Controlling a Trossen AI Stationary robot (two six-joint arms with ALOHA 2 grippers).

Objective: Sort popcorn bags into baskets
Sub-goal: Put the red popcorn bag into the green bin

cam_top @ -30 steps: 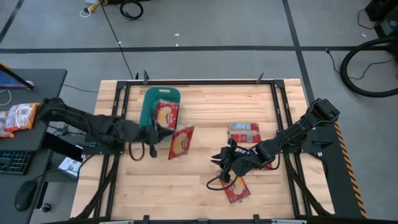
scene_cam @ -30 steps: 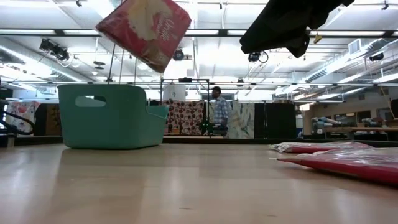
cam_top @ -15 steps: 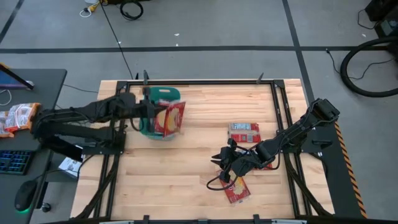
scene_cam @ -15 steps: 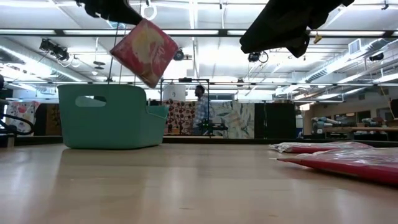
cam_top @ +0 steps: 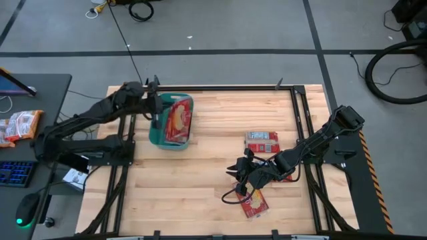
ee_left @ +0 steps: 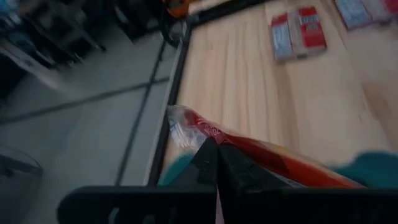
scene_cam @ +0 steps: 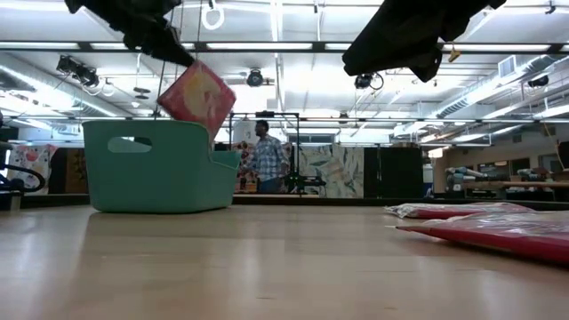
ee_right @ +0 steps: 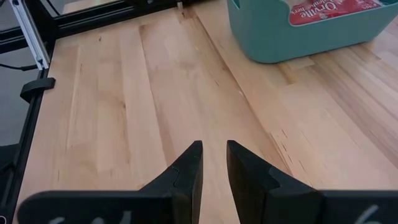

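Observation:
My left gripper (cam_top: 157,111) is shut on a red popcorn bag (cam_top: 177,121) and holds it over the teal basket (cam_top: 155,137) at the table's far left. In the low view the bag (scene_cam: 196,94) hangs above the basket's rim (scene_cam: 147,124). A red packet (ee_right: 329,9) shows in the basket's mouth (ee_right: 292,37). My right gripper (cam_top: 239,175) hovers open over bare wood at the table's middle right, with nothing between its fingers (ee_right: 189,165). One popcorn bag (cam_top: 253,203) lies flat just nearer than it, another (cam_top: 261,141) lies flat farther off. My left gripper pinches the bag's edge (ee_left: 205,138) between its two shut fingers, coming from the table's left and slanting down. The bag hangs tilted below the fingers, one corner (scene_cam: 210,133) lowest, over the basket. Whether that corner touches the basket I cannot tell.
Black frame rails (cam_top: 127,113) run along the table's edges. Two flat packets (scene_cam: 480,229) lie at the low view's right. Bare wood lies between the basket and my right gripper. A person (scene_cam: 265,162) walks in the room behind the table.
My left gripper has swung from the table's middle left toward the far edge, carrying the popcorn bag from beside the basket to over it. The bag stays tilted and lifted. The person behind has walked toward the left.

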